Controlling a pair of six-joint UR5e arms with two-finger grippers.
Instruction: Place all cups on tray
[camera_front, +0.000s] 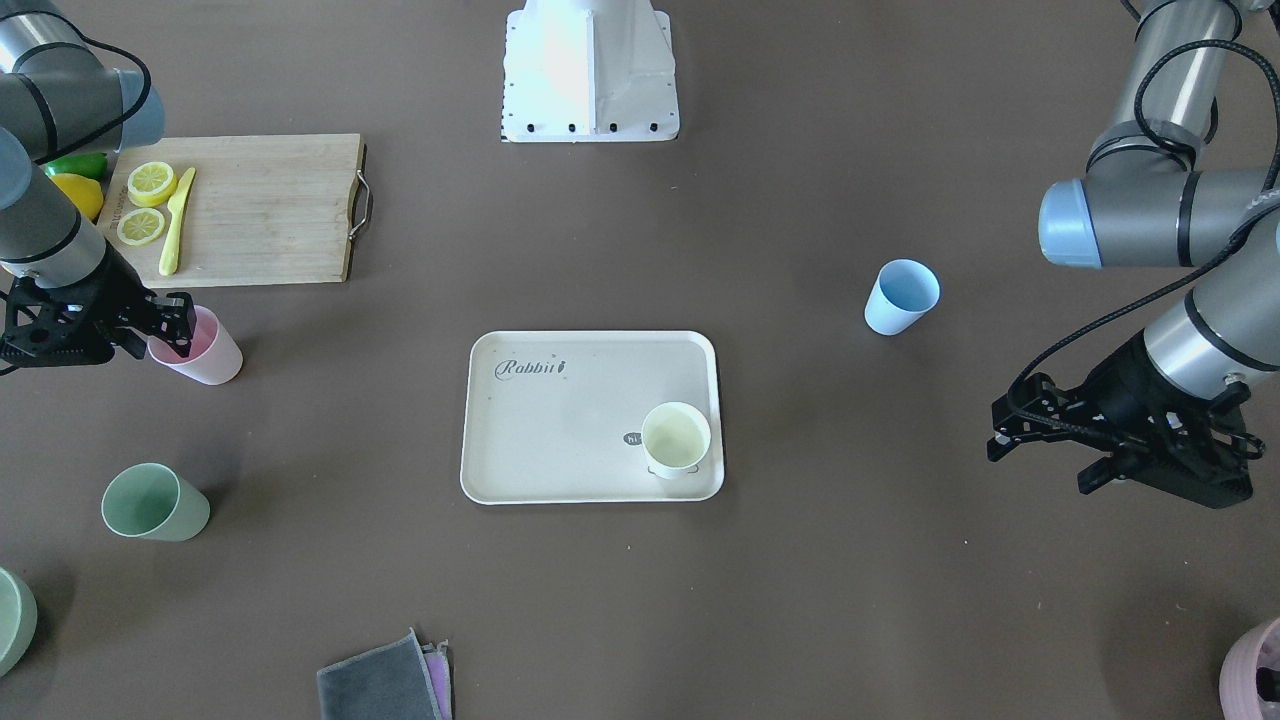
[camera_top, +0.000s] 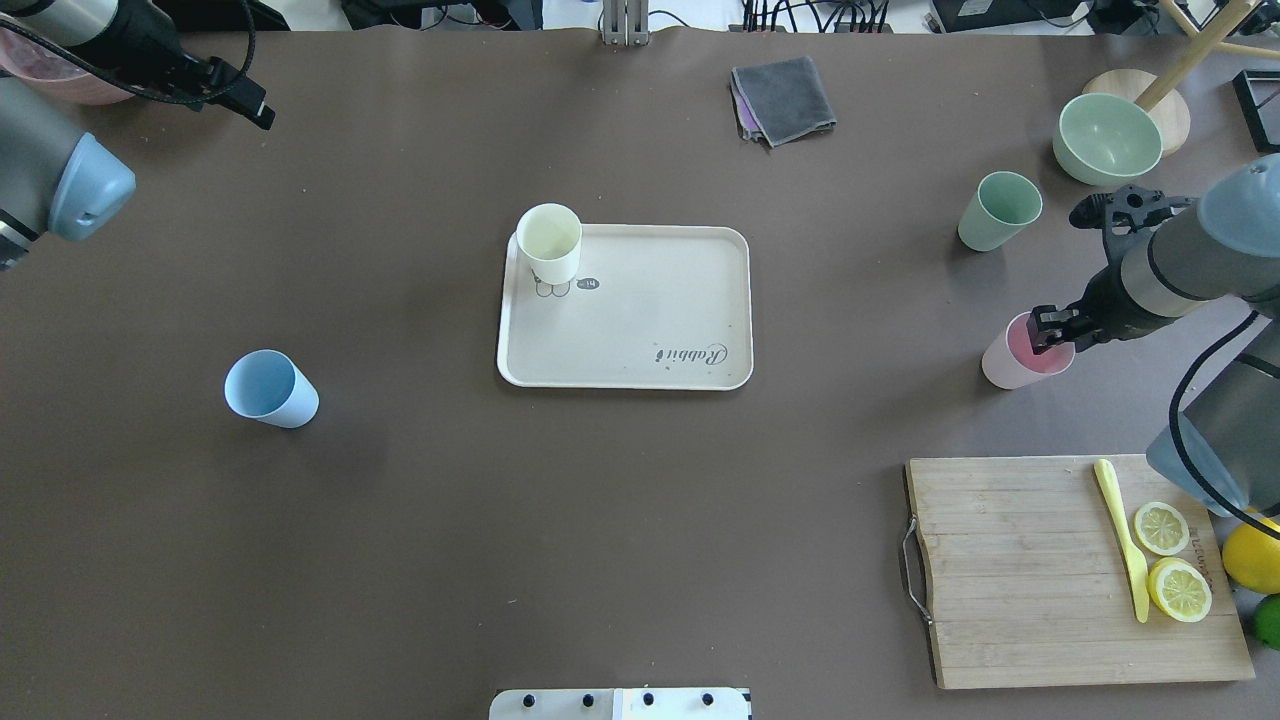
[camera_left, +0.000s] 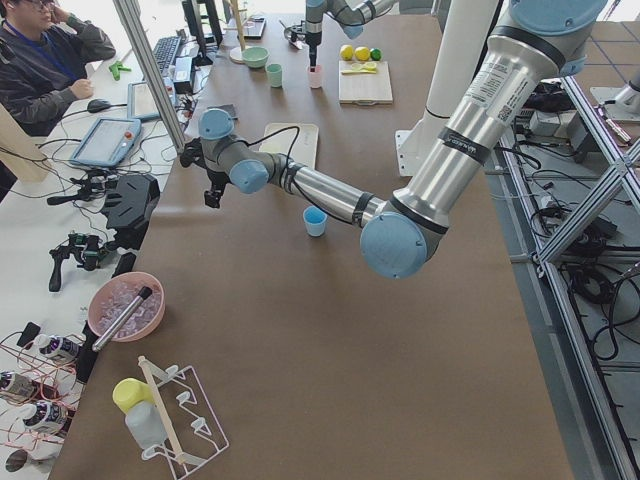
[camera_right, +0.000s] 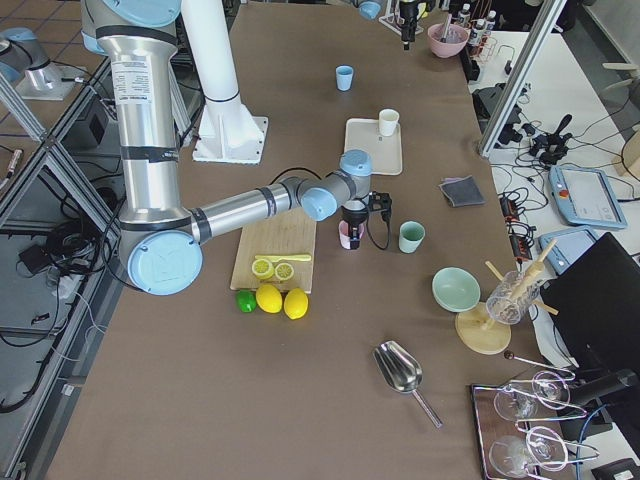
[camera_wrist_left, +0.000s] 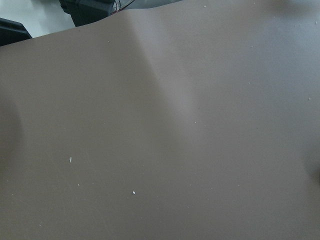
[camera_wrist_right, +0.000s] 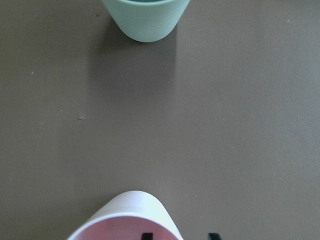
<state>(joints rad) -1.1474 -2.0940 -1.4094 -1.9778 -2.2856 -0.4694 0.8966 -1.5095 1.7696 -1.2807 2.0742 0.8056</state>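
Observation:
The cream tray (camera_front: 560, 420) lies mid-table, with the pale yellow cup (camera_front: 676, 440) upright in one of its corners. A light blue cup (camera_front: 902, 296) stands on the table on my left side. On my right side stand the pink cup (camera_front: 210, 355) and the sage green cup (camera_front: 155, 502). My right gripper (camera_top: 1048, 330) is open and straddles the pink cup's (camera_wrist_right: 125, 220) rim, one finger inside and one outside. My left gripper (camera_front: 1040, 465) hovers open and empty near the far left table edge, well away from the blue cup (camera_top: 270, 388).
A wooden cutting board (camera_front: 260, 210) with lemon slices and a yellow knife lies near my right arm. A larger green bowl (camera_top: 1107, 138) sits behind the green cup (camera_top: 998, 210). A folded grey cloth (camera_top: 785, 98) lies at the far edge. A mauve pot (camera_front: 1255, 670) is at the far left corner.

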